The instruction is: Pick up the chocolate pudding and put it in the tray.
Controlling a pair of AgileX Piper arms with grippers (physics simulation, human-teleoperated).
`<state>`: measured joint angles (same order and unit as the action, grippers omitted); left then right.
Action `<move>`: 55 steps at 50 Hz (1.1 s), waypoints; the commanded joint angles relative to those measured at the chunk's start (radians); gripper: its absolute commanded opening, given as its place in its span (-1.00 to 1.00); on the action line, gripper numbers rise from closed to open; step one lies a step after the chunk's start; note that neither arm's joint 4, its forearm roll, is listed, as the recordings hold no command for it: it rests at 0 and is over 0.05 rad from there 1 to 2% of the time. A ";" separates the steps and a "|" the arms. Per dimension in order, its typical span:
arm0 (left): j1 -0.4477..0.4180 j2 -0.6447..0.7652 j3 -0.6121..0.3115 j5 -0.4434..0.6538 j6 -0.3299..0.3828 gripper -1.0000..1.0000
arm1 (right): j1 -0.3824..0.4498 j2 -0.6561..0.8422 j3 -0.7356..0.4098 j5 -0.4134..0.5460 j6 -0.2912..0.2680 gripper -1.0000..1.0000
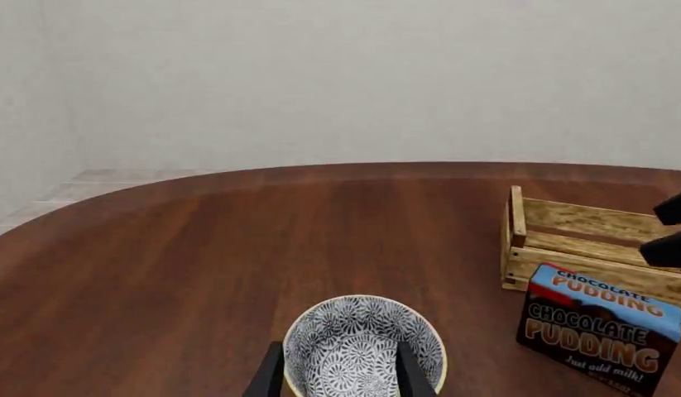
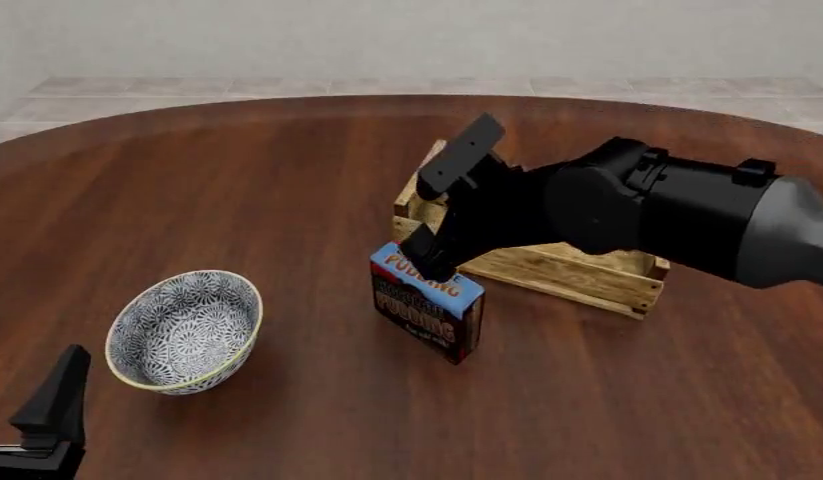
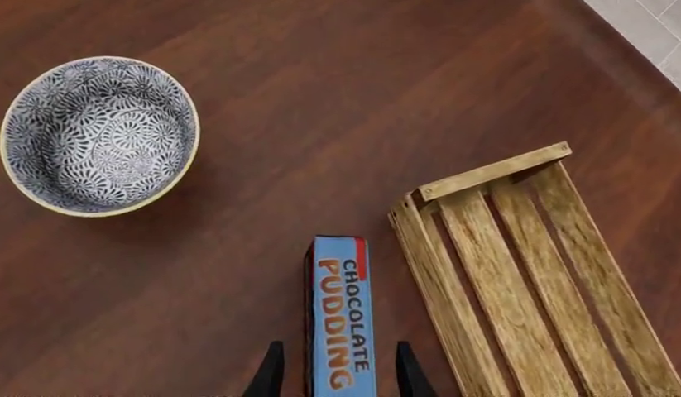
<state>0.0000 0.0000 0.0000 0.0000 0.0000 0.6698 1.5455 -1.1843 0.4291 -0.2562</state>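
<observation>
- The grasp is the step in hand: the right gripper (image 3: 339, 368) is hanging straight over the chocolate pudding (image 2: 427, 315), its fingers apart, still above the carton's blue top band and not yet pressing on it as far as the right wrist view shows.
- The chocolate pudding is standing upright on the table (image 2: 251, 180), just beside the near long side of the tray (image 2: 571, 272) and apart from it (a thin strip of wood grain is showing between them).
- Next, by my judgement, the fingers are needing to come down and close across the carton's thin width, then lift it above the tray's low side rail before carrying it inward.
- Room is tight on the tray side of the carton, where one finger has to come down near the rail; the far side is open table.
- The bowl (image 2: 184, 331) is sitting well away from the tray, beyond the carton, out of the carrying path.
- The left gripper (image 1: 340, 368) is idling with fingers apart beside the bowl, farther from the tray.
</observation>
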 commanded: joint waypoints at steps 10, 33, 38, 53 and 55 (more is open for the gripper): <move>0.000 0.000 0.000 0.000 0.000 1.00 | -0.002 0.013 0.051 -0.035 0.015 1.00; 0.000 0.000 0.000 0.000 0.000 1.00 | -0.017 0.027 0.074 -0.065 0.028 1.00; 0.000 0.000 0.000 0.000 0.000 1.00 | -0.011 0.038 0.081 -0.077 0.037 1.00; 0.000 0.000 0.000 0.000 0.000 1.00 | -0.013 0.065 0.096 -0.098 0.059 1.00; 0.000 0.000 0.000 0.000 0.000 1.00 | -0.014 0.068 0.096 -0.100 0.056 1.00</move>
<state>0.0000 0.0000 0.0000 0.0000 0.0000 0.6585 1.6005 -1.0941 0.3392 -0.2076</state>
